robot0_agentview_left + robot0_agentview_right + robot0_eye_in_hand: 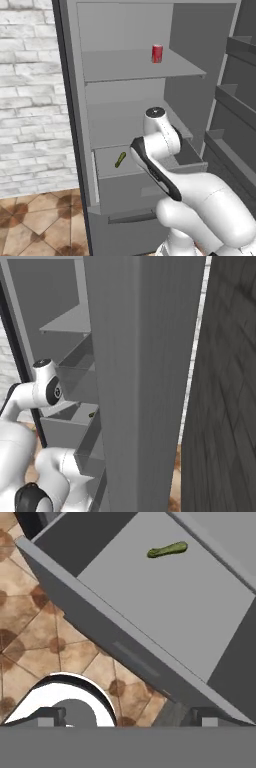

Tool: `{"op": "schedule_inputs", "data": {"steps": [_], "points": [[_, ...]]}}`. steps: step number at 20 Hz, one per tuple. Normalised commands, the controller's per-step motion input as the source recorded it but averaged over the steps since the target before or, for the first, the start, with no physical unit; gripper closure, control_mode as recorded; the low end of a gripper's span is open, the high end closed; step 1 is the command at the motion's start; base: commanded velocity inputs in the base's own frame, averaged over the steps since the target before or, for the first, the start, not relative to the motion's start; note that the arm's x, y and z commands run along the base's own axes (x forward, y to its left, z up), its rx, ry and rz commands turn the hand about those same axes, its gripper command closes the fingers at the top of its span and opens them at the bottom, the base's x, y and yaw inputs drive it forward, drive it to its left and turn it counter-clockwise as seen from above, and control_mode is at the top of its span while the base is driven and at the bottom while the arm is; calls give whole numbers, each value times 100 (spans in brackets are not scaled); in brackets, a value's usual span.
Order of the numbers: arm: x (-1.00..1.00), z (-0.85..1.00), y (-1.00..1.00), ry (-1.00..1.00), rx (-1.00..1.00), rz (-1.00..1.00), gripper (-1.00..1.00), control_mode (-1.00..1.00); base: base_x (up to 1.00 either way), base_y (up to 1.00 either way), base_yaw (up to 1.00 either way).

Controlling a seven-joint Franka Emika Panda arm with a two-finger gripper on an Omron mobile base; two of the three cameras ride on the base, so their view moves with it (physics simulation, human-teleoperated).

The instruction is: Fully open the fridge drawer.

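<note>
The fridge drawer juts out of the fridge under the lowest shelf, its top open. A small green pickle lies on its floor. In the hand view the drawer runs slantwise, and its flat front panel shows the shallow recess. My gripper hovers above and just in front of that panel, looking down on it, open with its fingertips set wide apart and nothing between them. In the left base view my own arm hides the hand.
A red can stands on the upper shelf. The open fridge door with its shelves stands close on the right. Below the drawer is a grey panel with a dark slot handle. Brown tiled floor lies beneath.
</note>
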Motion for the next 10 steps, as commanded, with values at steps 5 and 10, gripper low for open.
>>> {"op": "schedule_inputs", "data": {"steps": [5, 10], "points": [[37, -48, 27, 15, 0, 25, -100, -100, 0, 0, 0], [42, -23, 34, 15, 0, 15, -100, -100, 0, 0, 0]]}}
